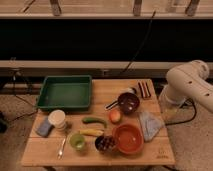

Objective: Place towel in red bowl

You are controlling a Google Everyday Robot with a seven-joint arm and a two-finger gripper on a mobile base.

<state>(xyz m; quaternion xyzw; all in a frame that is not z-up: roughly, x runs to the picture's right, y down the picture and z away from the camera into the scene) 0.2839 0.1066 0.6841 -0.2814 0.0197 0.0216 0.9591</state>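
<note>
The towel (pixel 150 125), a rumpled pale grey-blue cloth, lies flat on the wooden table (pixel 45 152) near its right edge. The red bowl (pixel 128 138), wide and orange-red with nothing inside, sits just left of the towel at the front, touching or nearly touching it. My white arm (pixel 192 82) hangs over the table's right side. My gripper (pixel 169 103) is at the arm's lower end, beyond the right edge of the table, behind and to the right of the towel and apart from it.
A maroon bowl resting on a utensil (pixel 128 103) sits behind the towel. A small dark bowl of food (pixel 105 143), green cup (pixel 77 142), banana (pixel 92 132), cucumber (pixel 94 120), orange fruit (pixel 115 116), white cup (pixel 58 119), sponge (pixel 44 127) and green tray (pixel 65 92) lie to the left.
</note>
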